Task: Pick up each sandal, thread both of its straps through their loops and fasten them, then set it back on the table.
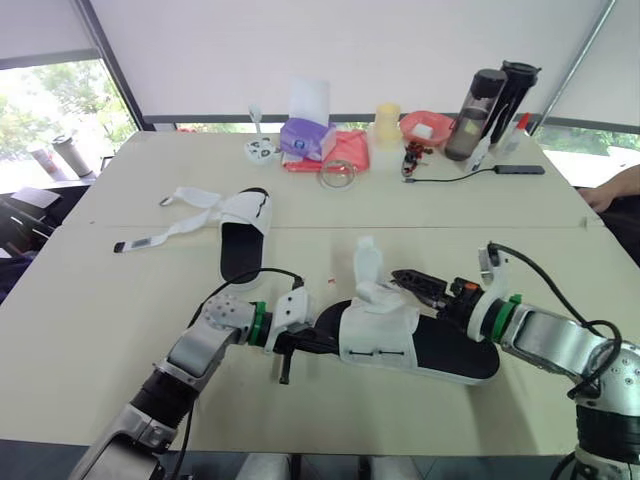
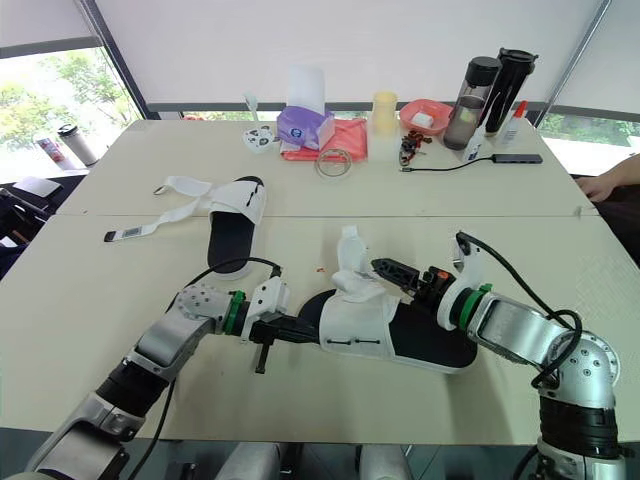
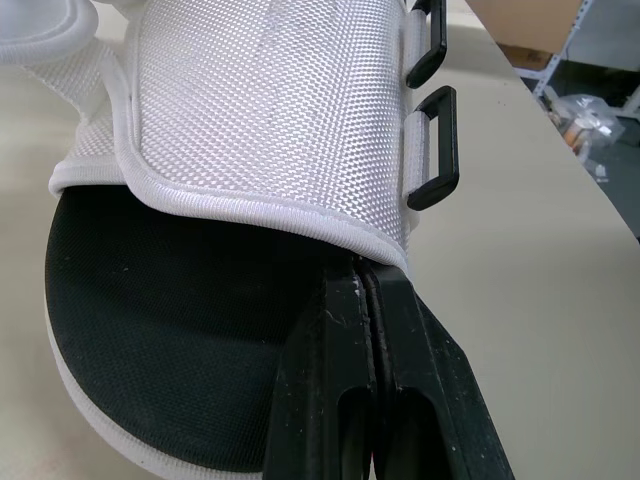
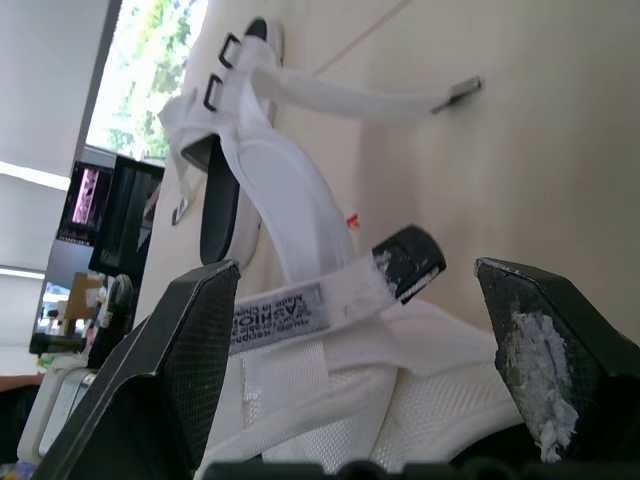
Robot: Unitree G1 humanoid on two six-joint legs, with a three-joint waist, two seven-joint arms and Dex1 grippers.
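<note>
The near sandal (image 1: 440, 350), black-soled with a white mesh upper (image 1: 380, 335), lies on the table in front of me. My left gripper (image 1: 322, 345) is at its toe end, shut, with its tips tucked under the rim of the upper (image 3: 260, 130); two black loops (image 3: 437, 150) sit on the upper's side. My right gripper (image 1: 420, 286) hovers open over the heel side. A loose strap with a label (image 4: 290, 310) and a black tip (image 4: 410, 262) lies between its fingers. Another strap (image 1: 367, 262) stands upright. The second sandal (image 1: 243, 235) lies farther left, its straps (image 1: 170, 228) spread loose.
Along the far side of the table stand two dark bottles (image 1: 492, 105), a pink bowl (image 1: 428, 127), a purple pack (image 1: 305, 138), a yellow cup (image 1: 386, 120) and a black cable (image 1: 470, 175). A person's arm (image 1: 615, 190) rests at the right edge.
</note>
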